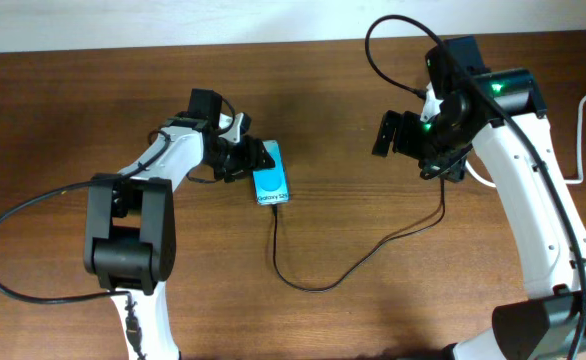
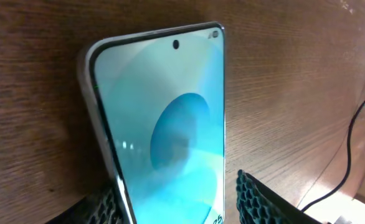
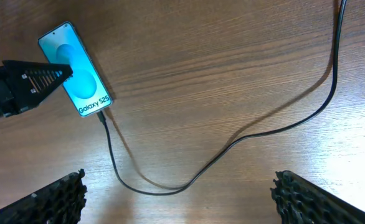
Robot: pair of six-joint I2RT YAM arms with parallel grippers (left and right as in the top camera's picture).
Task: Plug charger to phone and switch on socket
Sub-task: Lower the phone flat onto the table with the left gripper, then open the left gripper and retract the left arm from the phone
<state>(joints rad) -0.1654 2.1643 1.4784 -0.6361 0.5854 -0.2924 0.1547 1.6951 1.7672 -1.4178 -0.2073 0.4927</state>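
The phone (image 1: 271, 186) lies on the wooden table with its cyan screen up; it also shows in the left wrist view (image 2: 170, 106) and the right wrist view (image 3: 86, 87). The thin black charger cable (image 1: 303, 287) runs from the phone's lower end in a loop toward my right arm; its tip sits at the phone's bottom edge (image 3: 101, 117). My left gripper (image 1: 245, 160) is over the phone's left side. My right gripper (image 1: 391, 133) is wide open and empty (image 3: 182, 205) above the cable. The socket is hidden behind my right arm.
A thick white cord (image 1: 581, 140) runs along the right edge of the table. The black cable (image 3: 282, 127) crosses the bare wood between the two arms. My left arm's own cable loops at the lower left (image 1: 13, 270).
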